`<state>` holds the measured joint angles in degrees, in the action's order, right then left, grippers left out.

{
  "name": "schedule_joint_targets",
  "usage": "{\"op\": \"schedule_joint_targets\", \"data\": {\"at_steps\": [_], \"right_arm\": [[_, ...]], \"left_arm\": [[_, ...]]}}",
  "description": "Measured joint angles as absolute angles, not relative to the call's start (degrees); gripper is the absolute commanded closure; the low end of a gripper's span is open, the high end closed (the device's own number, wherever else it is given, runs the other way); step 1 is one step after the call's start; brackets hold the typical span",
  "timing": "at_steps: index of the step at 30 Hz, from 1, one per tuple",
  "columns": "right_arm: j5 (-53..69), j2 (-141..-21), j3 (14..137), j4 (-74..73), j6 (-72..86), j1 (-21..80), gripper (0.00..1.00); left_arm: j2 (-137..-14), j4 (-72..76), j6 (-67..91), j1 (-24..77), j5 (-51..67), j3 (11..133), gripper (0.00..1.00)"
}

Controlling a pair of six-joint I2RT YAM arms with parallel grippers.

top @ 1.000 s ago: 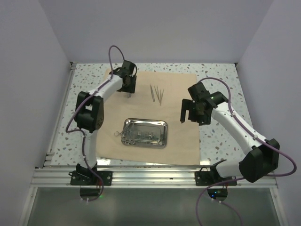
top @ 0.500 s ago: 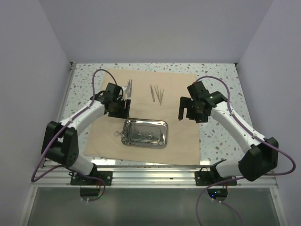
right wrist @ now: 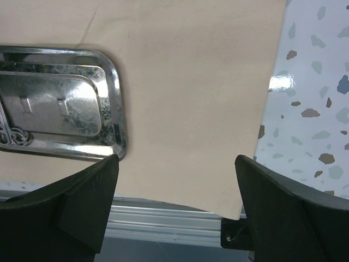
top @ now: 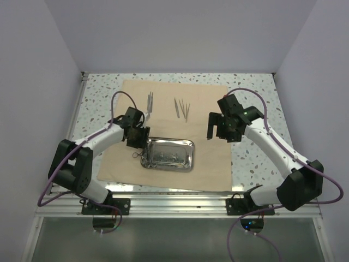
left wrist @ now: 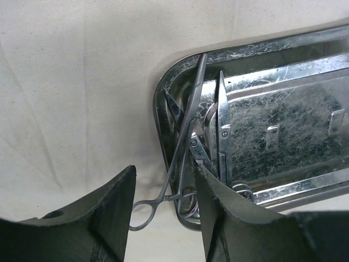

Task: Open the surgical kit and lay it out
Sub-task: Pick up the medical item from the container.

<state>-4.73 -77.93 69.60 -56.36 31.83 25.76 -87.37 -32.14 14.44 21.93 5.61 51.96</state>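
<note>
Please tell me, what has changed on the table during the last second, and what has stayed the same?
The left gripper drew back from the far part of the cloth wrap, leaving an instrument there, to the tray's left end, open around a ring handle that hangs over the rim. The right gripper, open, hardly moved. Tray, cloth and the other laid-out instruments stayed.

Left arm folded back toward its base. Left end effector (top: 138,141) is off the far part of the cloth (top: 210,164) and now at the tray's (top: 191,153) left end, fingers spread either side of a clamp's (left wrist: 182,131) ring handle. A slim instrument (top: 150,101), uncovered since 1.0 s ago, lies where it was.
</note>
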Motion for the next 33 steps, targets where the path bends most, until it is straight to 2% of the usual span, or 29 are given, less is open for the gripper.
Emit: {"op": "schedule_joint_targets", "data": {"at_steps": [4, 9, 12, 13, 16, 28, 33], "right_arm": [[-4.8, -77.9, 69.6, -56.4, 31.7, 25.8, 0.09], [-4.8, -78.2, 69.6, -56.4, 31.5, 25.8, 0.09], [-4.8, -78.8, 69.9, -56.4, 31.5, 25.8, 0.09], [-4.8, -79.1, 70.0, -56.5, 31.5, 25.8, 0.09], [-4.8, -79.5, 70.1, -56.5, 31.5, 25.8, 0.09], [-4.8, -79.5, 70.1, -56.5, 31.5, 25.8, 0.09], [-4.8, -79.5, 70.1, -56.3, 31.6, 25.8, 0.09]], "left_arm": [[-88.6, -31.7, 14.5, 22.0, 4.4, 51.6, 0.61], [-90.3, -30.9, 14.4, 22.2, 4.1, 51.2, 0.67], [-90.7, -30.6, 14.5, 22.6, 4.2, 51.3, 0.82], [-91.0, -30.5, 14.5, 22.7, 4.3, 51.4, 0.89], [-91.7, -30.8, 14.5, 23.1, 4.2, 52.0, 1.0], [-92.2, -32.5, 14.4, 23.1, 4.5, 53.8, 1.0], [-92.2, -36.4, 14.3, 23.3, 3.6, 59.0, 1.0]]}}
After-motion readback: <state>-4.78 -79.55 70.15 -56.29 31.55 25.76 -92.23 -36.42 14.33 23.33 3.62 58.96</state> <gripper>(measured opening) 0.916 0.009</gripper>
